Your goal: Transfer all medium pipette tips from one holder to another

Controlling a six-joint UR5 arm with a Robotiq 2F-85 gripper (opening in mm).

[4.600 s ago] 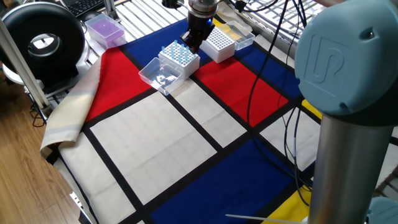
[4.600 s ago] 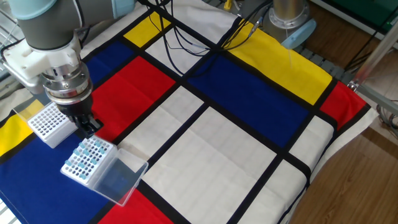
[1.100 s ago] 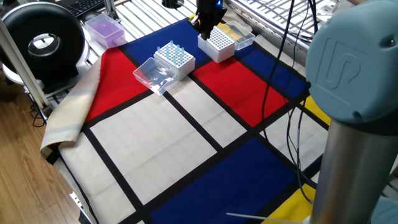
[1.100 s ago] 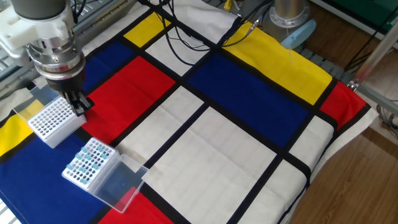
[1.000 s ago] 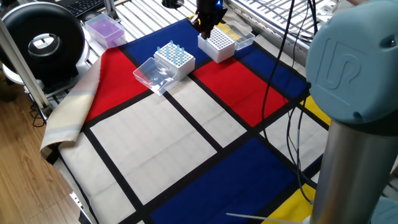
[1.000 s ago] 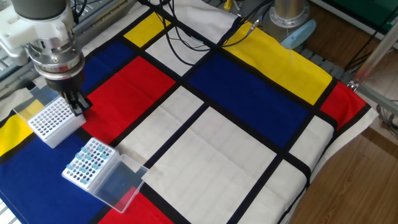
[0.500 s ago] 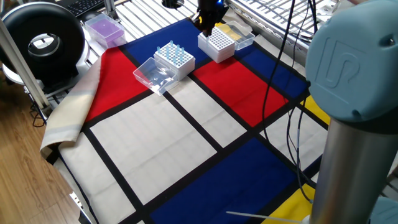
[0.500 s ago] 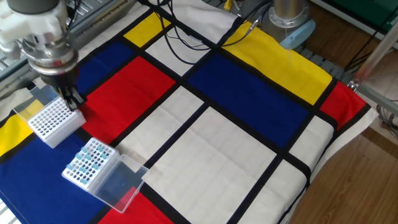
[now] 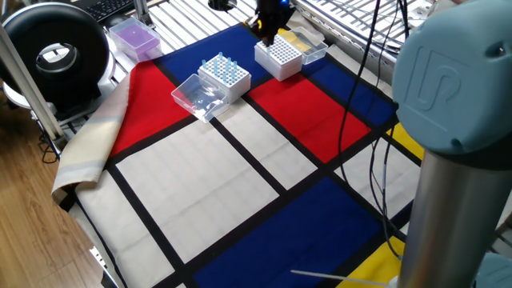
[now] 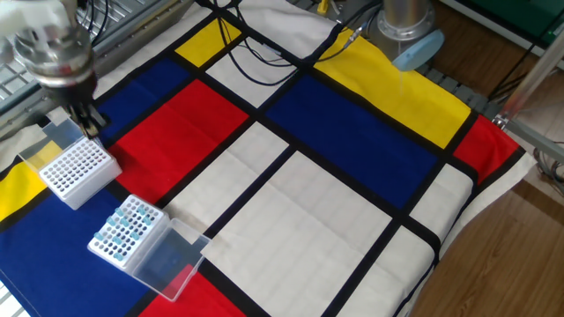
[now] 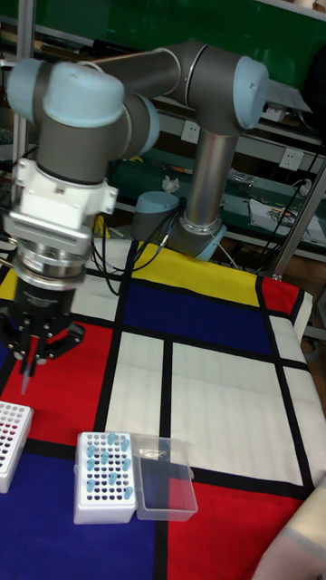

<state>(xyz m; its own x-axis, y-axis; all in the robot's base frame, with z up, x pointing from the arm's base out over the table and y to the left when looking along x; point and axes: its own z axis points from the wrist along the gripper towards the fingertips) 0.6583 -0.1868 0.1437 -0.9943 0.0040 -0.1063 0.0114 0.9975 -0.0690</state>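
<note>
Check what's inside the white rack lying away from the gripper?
The white rack holds pale-blue tips in some holes, others look empty. Tips stand up above its top. Their lower ends are hidden in the block. The clear lid lies open beside it.

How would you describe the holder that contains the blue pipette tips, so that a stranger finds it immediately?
On the colour-block tablecloth, two white boxes sit near one corner. Take the tip holder lying away from the gripper. Unlike the empty white rack, it has pale-blue tips in its holes.
</note>
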